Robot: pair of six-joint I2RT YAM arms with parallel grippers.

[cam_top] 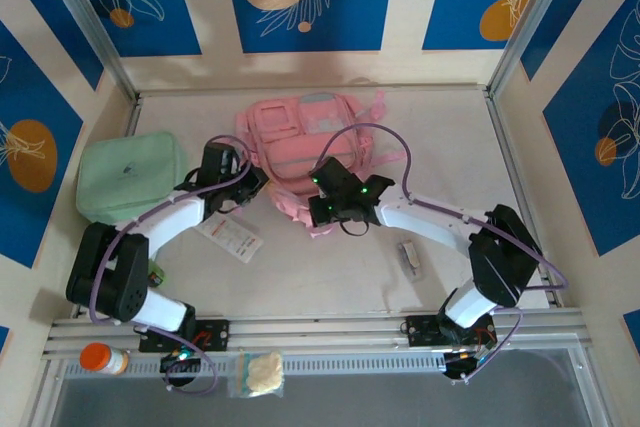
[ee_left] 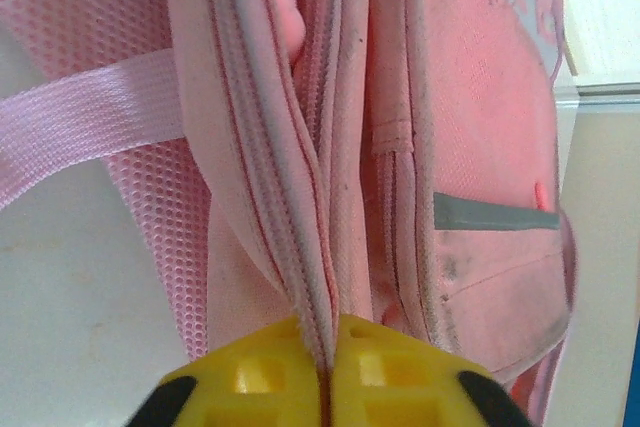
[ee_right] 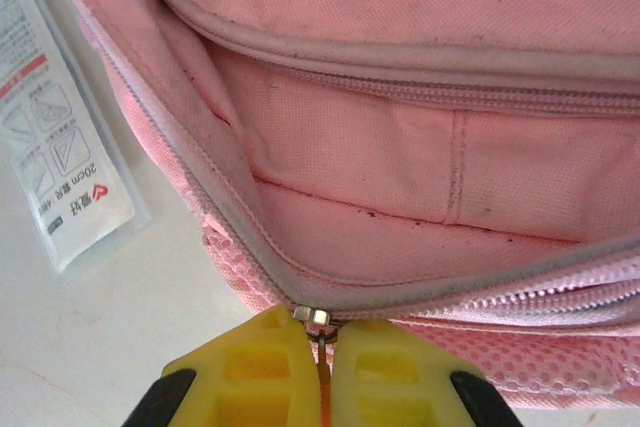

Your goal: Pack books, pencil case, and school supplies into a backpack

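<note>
Blue leaf-patterned walls (cam_top: 310, 7) enclose a pale table (cam_top: 330, 277) bearing the pink backpack (cam_top: 290, 137).

On the white packet (ee_right: 70, 147) lying to the upper left of the right gripper (ee_right: 322, 352), "20cm" can be read, printed sideways beside a small red logo. The Chinese characters next to it and the small diagrams above are too small to read.
</note>
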